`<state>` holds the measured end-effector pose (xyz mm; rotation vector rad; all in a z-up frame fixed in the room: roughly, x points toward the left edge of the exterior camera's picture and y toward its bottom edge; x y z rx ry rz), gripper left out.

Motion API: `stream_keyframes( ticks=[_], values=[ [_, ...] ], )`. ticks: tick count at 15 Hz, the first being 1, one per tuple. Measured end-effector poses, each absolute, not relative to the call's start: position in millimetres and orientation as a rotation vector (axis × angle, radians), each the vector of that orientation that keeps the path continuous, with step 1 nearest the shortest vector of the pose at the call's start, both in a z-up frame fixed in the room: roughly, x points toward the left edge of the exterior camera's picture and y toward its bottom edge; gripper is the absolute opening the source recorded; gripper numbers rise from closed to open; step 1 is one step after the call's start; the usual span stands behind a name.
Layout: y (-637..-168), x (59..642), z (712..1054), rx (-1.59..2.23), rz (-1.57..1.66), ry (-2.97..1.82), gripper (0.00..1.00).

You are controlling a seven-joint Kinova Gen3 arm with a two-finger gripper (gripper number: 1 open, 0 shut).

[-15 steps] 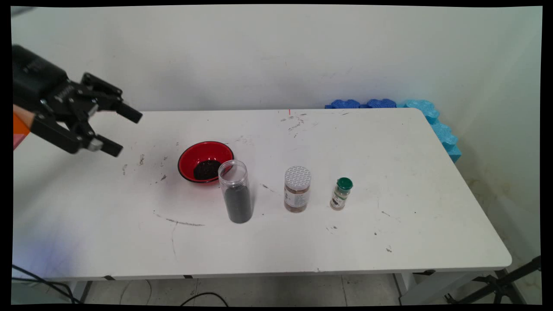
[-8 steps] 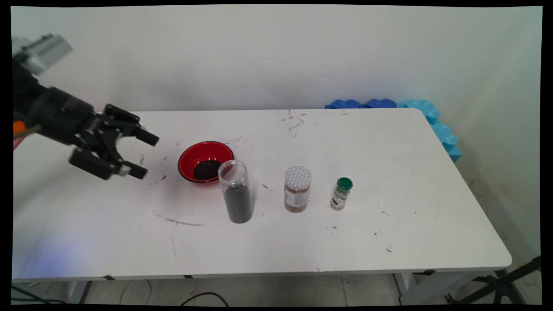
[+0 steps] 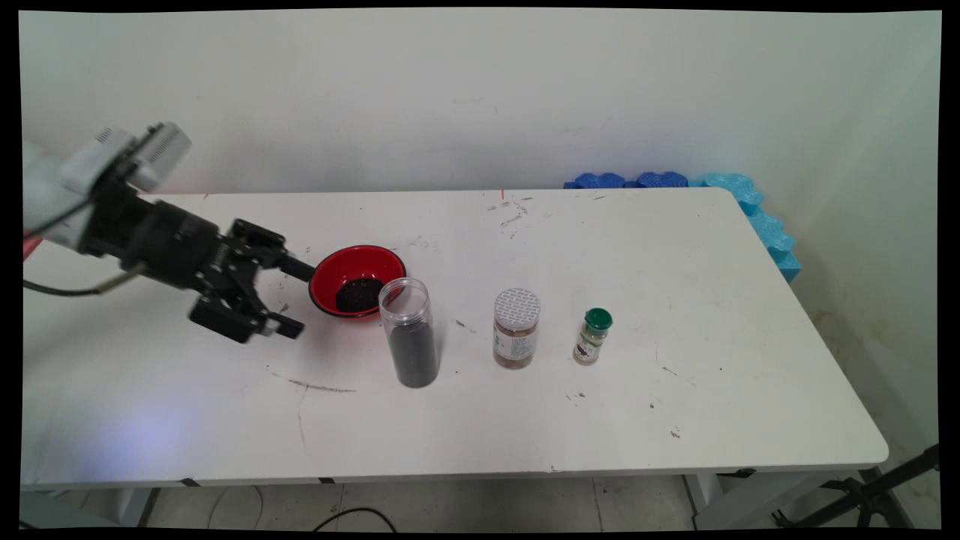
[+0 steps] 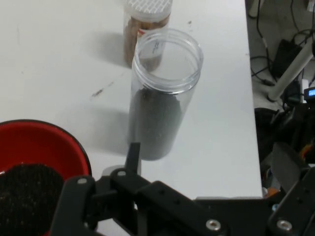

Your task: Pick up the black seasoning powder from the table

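Arm comes in from left edge of main view, low over the tabletop (image 3: 675,300), wrist sloping down toward the right. White camera box sits on top of wrist; black cable loops off underneath. Black gripper (image 3: 296,298) points right & slightly down, empty, fingers (image 3: 298,269) spread wide: one higher/farther, one lower/nearer. Nothing between them. Hand view: black linkage fills the bottom edge, one fingertip (image 4: 132,152) pokes up at centre-left.
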<state>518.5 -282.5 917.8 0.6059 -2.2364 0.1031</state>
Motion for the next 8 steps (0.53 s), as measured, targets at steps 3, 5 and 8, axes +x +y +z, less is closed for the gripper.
stream_keyframes(
  ticks=[3, 5, 8],
  values=[
    [-289, 507, 898, 0.604, 0.113, -2.232, 1.00],
    [-295, 497, 885, 0.603, 0.124, -2.228, 1.00],
    [-302, 485, 870, 0.602, 0.134, -2.224, 1.00]
  ],
)
